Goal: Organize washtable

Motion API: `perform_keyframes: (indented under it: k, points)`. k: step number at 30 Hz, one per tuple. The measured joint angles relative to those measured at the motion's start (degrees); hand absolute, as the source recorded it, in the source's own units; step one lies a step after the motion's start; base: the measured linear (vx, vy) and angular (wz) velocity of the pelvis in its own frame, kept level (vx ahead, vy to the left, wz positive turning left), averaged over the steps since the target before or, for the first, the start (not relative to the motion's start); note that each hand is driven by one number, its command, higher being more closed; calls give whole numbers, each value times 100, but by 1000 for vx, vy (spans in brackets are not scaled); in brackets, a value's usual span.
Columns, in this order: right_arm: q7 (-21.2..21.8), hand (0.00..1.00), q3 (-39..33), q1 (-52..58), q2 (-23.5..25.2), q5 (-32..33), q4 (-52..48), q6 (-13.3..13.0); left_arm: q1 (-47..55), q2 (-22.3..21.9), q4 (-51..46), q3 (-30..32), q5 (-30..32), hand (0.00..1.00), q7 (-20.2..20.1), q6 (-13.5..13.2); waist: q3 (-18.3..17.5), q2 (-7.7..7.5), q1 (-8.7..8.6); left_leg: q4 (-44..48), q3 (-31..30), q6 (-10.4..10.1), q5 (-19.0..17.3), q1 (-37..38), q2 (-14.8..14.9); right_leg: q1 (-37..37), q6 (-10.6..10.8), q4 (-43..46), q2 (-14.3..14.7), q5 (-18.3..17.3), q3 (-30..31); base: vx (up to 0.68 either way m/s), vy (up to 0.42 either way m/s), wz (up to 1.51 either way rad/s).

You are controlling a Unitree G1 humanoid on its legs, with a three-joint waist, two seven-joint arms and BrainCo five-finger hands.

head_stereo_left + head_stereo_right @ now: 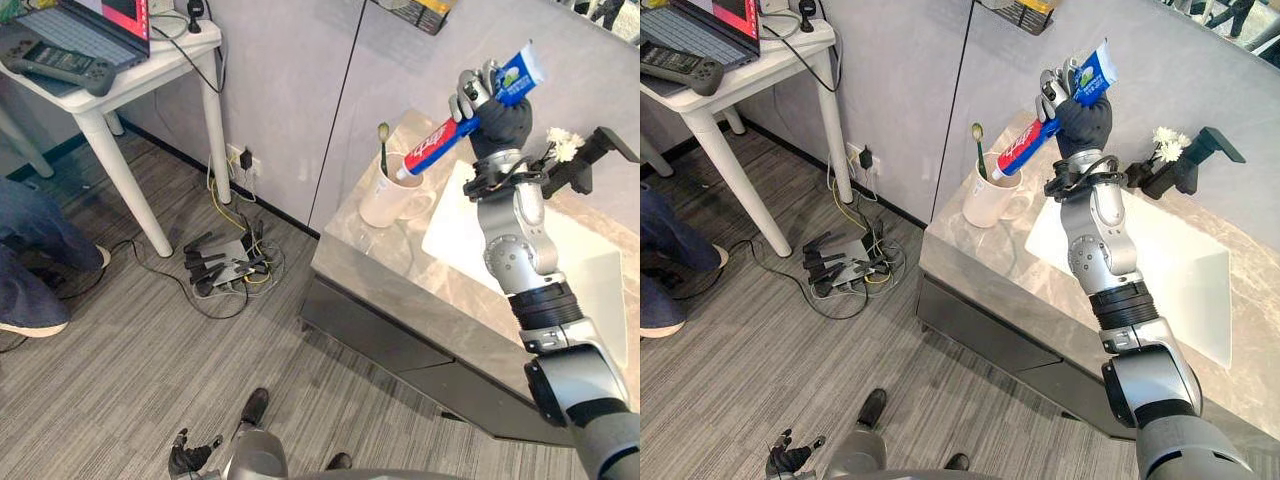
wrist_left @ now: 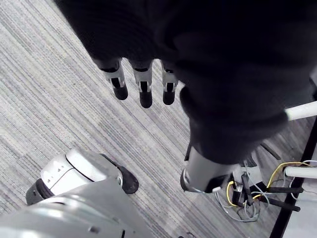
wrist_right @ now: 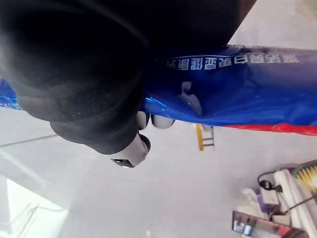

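Note:
A red, white and blue toothpaste tube is held tilted in the air, my right hand shut on its blue upper part. Its white cap end points down, just above the rim of a white mug on the grey stone washtable. A toothbrush stands upright in the mug. The right wrist view shows the blue tube pressed against my hand. My left hand hangs low over the carpet with straight fingers and holds nothing; it also appears at the bottom of the left eye view as the left hand.
A white sink basin lies right of the mug. A black faucet and white flowers stand at the back. A white desk with a laptop stands at left, a router with cables on the floor, a person's legs far left.

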Motion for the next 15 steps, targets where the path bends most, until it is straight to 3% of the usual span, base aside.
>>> perform_keyframes:
  k: [13, 14, 15]
  points:
    - [-191, 100, 76, -295, -58, -828, 190, -1, -157, 62, 27, -128, -18, 0, 7, -75, 215, -61, 9, 3, 24, -1, 1, -85, 0, -88, 0, 13, -3, 1, 8, 0, 0, 0]
    - [-214, 0, 117, -295, -59, -841, 202, -1, -158, 61, 28, -130, -27, 0, 7, -77, 215, -61, 9, 4, 23, 1, 16, -84, -3, -88, 0, 13, -7, 0, 9, 0, 0, 0]
    - [-234, 0, 130, -295, -58, -841, 202, -1, -159, 60, 28, -133, -42, 0, 7, -80, 216, -60, 8, 4, 23, 1, 16, -84, -4, -88, 0, 12, -8, 0, 9, 0, 0, 0]
